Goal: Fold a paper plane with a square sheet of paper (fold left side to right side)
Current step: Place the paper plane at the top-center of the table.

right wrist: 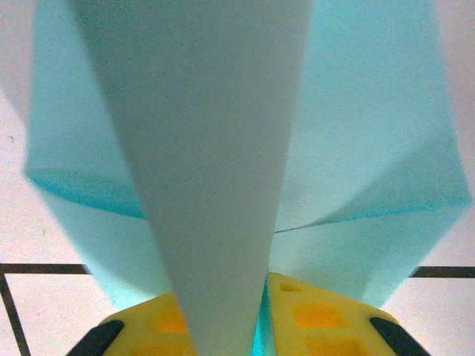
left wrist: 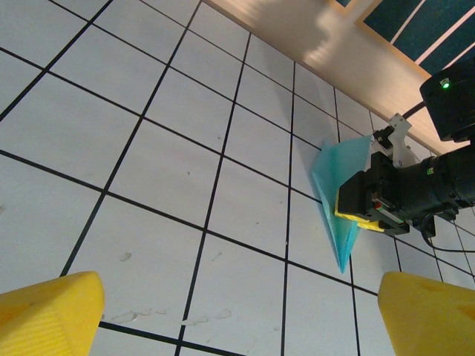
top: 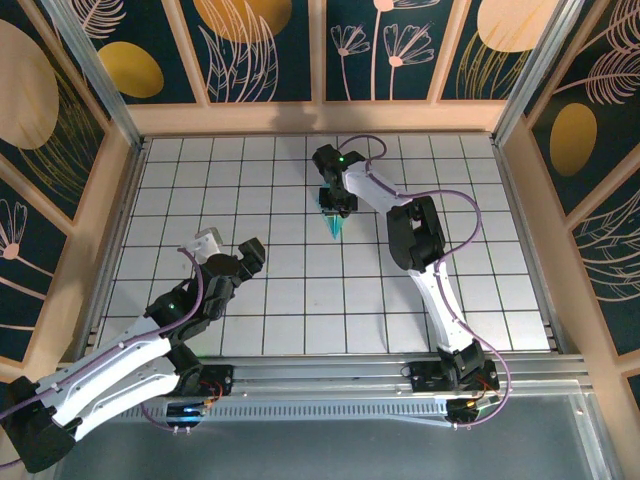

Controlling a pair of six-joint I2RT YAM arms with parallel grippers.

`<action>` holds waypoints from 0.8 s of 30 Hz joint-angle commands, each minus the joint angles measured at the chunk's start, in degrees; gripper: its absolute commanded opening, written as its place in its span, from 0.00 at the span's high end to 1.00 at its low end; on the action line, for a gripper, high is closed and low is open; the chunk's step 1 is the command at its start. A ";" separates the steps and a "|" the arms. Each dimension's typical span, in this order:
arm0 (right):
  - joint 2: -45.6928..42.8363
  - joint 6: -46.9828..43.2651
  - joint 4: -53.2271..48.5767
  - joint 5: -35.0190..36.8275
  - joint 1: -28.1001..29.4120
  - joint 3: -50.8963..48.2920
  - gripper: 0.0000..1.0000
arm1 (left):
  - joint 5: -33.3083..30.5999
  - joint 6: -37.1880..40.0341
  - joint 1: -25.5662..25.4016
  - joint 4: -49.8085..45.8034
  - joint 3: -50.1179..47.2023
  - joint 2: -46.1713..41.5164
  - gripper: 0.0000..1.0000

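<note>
The paper plane (top: 333, 227) is a slim teal-blue dart in the far middle of the tiled table, its tip pointing toward the near edge. My right gripper (top: 335, 205) is shut on its rear part. In the right wrist view the folded keel (right wrist: 223, 148) runs between the yellow fingers (right wrist: 326, 319) of that gripper (right wrist: 263, 319), and the wings spread to both sides. The left wrist view shows the plane (left wrist: 334, 185) pinched by the right gripper (left wrist: 356, 211). My left gripper (top: 228, 250) hovers open over bare tiles, well left and nearer. Nothing lies between the fingers of the left gripper (left wrist: 241, 304).
A white tiled table (top: 280, 300) has wooden walls on the left, back and right. A metal rail (top: 330, 375) runs along the near edge by the arm bases. The right arm's purple cable (top: 470, 200) loops over the far right tiles.
</note>
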 commanded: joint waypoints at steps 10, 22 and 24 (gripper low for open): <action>0.22 0.02 -2.70 1.73 -0.43 -0.39 0.63 | -0.88 0.60 0.19 -0.18 1.49 0.15 0.04; -3.15 -0.25 -2.44 1.75 -0.26 -0.98 0.63 | -1.49 2.71 0.30 -4.32 7.13 0.19 0.01; -3.35 -0.25 -2.34 1.69 -0.17 -1.03 0.63 | -1.48 2.77 0.28 -4.16 7.14 0.16 0.01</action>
